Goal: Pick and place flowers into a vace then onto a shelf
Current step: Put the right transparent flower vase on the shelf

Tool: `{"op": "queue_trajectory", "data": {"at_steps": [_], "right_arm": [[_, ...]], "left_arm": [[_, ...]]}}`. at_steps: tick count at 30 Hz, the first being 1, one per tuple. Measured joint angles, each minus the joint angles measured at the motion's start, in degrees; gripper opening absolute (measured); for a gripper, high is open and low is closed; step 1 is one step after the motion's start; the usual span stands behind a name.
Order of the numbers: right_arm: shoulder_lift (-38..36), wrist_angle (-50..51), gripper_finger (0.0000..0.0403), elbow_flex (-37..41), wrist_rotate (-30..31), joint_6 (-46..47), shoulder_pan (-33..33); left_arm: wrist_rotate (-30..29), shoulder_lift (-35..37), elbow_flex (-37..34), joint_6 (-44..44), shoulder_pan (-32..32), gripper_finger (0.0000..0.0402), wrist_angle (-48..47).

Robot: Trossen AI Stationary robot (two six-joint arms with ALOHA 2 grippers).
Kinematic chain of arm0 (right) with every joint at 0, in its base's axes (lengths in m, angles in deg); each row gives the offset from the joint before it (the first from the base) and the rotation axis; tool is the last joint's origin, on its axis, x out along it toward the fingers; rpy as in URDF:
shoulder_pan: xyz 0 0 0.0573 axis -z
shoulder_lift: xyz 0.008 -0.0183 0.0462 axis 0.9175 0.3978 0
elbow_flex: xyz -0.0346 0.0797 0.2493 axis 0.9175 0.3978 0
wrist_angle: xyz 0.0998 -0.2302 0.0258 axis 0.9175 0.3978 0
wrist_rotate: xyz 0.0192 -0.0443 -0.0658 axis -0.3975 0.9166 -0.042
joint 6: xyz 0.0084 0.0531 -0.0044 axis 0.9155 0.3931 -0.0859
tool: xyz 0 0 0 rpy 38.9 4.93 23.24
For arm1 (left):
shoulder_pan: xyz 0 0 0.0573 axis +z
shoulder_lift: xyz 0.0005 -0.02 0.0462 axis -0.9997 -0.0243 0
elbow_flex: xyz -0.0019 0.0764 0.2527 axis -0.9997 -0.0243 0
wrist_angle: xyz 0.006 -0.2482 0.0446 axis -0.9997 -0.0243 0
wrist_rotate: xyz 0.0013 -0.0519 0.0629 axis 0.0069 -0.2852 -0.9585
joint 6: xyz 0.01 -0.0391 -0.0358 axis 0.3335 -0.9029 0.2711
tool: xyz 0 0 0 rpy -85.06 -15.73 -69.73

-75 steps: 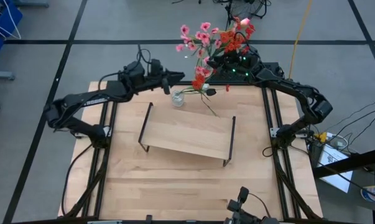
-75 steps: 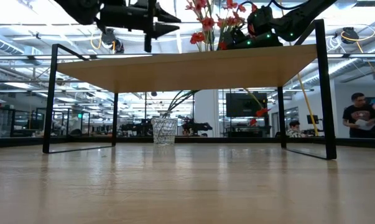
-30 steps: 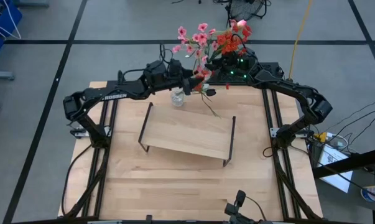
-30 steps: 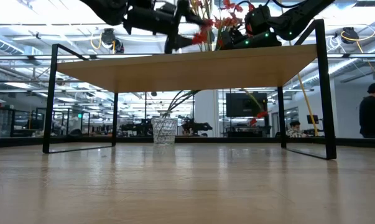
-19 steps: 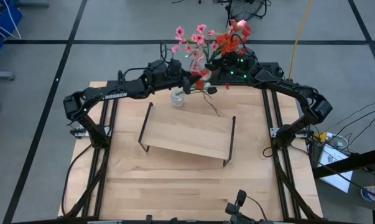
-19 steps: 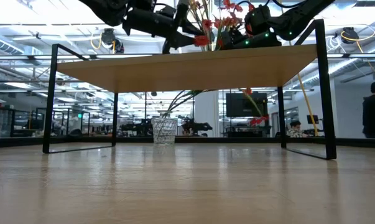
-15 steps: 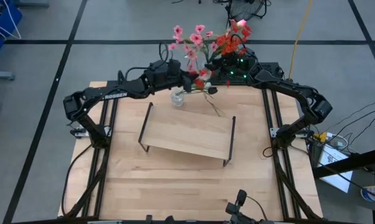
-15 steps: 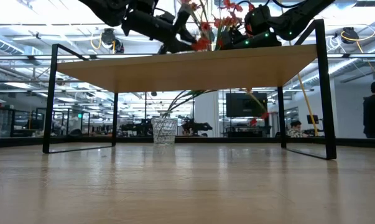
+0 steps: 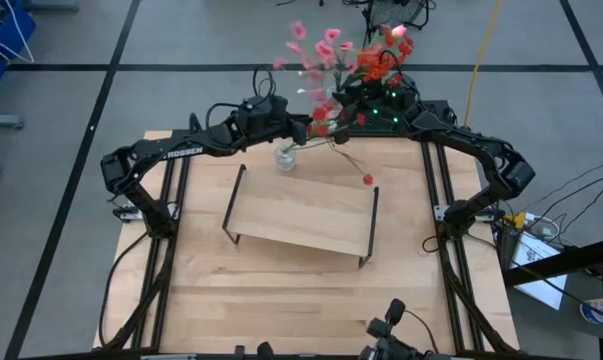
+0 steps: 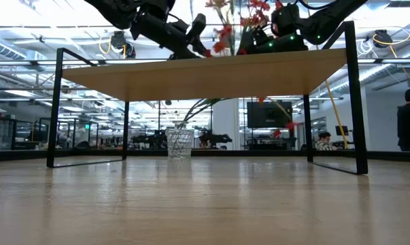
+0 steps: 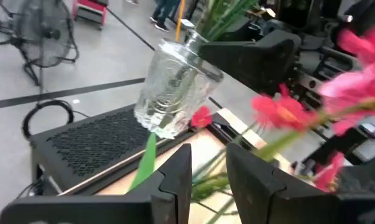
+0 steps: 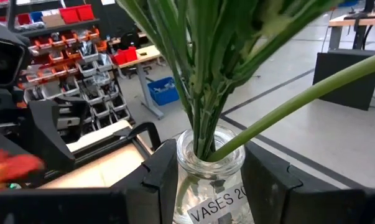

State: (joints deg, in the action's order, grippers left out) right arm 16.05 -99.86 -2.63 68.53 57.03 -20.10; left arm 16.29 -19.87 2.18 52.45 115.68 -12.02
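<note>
- Red blossoms tip the stem [image 11: 280,140] at the part-open fingers of your left gripper [image 9: 306,128], upper centre of the high view; one blossom [image 9: 367,180] hangs over the right end of the shelf [image 9: 301,215].
- Your right gripper [image 9: 353,108], just to its right, clamps the neck of a vase [image 12: 210,168] full of flowers [image 9: 326,50].
- A patterned glass [image 9: 286,157] holding green stalks stands on the table, just above the shelf in that view.

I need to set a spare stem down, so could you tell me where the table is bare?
The near half of the tabletop, in front of the shelf, is bare, as is the shelf's top. The far edge is crowded: glass vase, flowers, both grippers.
</note>
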Motion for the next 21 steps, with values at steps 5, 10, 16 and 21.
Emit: {"op": "queue_trajectory", "data": {"at_steps": [5,10,16,21], "right_arm": [[0.02,0.34,0.0131,0.00,-0.01,0.62,0.39],[0.02,0.35,0.0131,0.00,0.29,0.26,0.53],[0.02,0.33,0.0131,0.00,1.16,1.61,0.85],[0.02,0.36,0.0131,0.00,0.54,1.88,0.83]], "left_arm": [[-1.72,0.00,0.00,-0.24,0.12,0.0104,-2.84],[-4.29,0.00,-0.02,-1.33,0.24,0.0104,-6.74],[-3.80,0.11,-0.02,-0.61,1.32,0.0104,-7.88],[11.07,0.15,-0.02,3.48,2.27,0.0104,-5.06]]}}
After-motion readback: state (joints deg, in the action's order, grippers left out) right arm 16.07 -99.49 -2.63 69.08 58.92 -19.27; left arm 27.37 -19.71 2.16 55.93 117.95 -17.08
